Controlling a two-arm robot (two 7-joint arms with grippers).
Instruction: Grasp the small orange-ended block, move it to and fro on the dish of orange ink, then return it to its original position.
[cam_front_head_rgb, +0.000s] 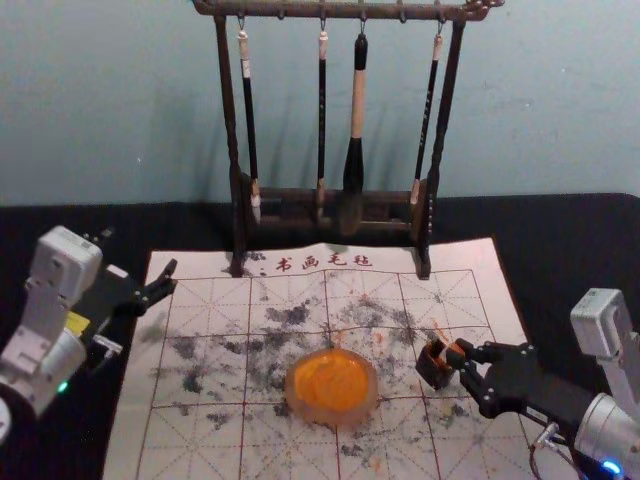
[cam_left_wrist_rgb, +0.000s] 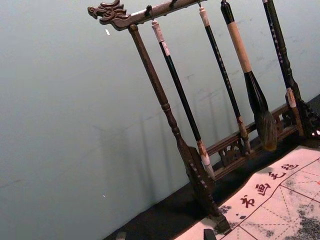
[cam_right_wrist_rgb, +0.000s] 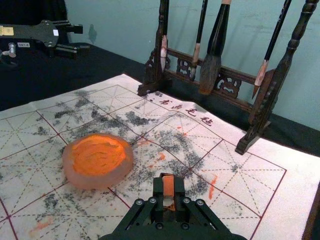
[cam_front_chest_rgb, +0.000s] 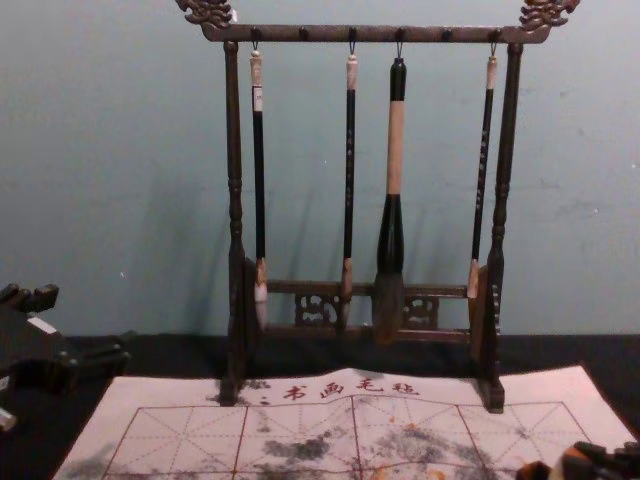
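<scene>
And there's your block (cam_right_wrist_rgb: 168, 186), pinched in the right gripper (cam_front_head_rgb: 463, 358), over the right part of the paper mat (cam_front_head_rgb: 500, 290), in from its right edge! Your right wrist view gives you the orange face between two closed-in fingertips; the head view adds a dark boxy piece (cam_front_head_rgb: 434, 368) up against them, and you can't tell whether it's part of the block. The block is held clear of the mat.

Just left of it sits the dish (cam_front_head_rgb: 369, 398), orange ink spread inside. Out by the mat's far left corner, the left gripper (cam_front_head_rgb: 168, 280) hangs wide and holds nothing. Along the far edge stands the rack (cam_front_chest_rgb: 235, 180), and your chest view gives you its four hanging brushes (cam_front_chest_rgb: 396, 150) face-on, top to tip.
</scene>
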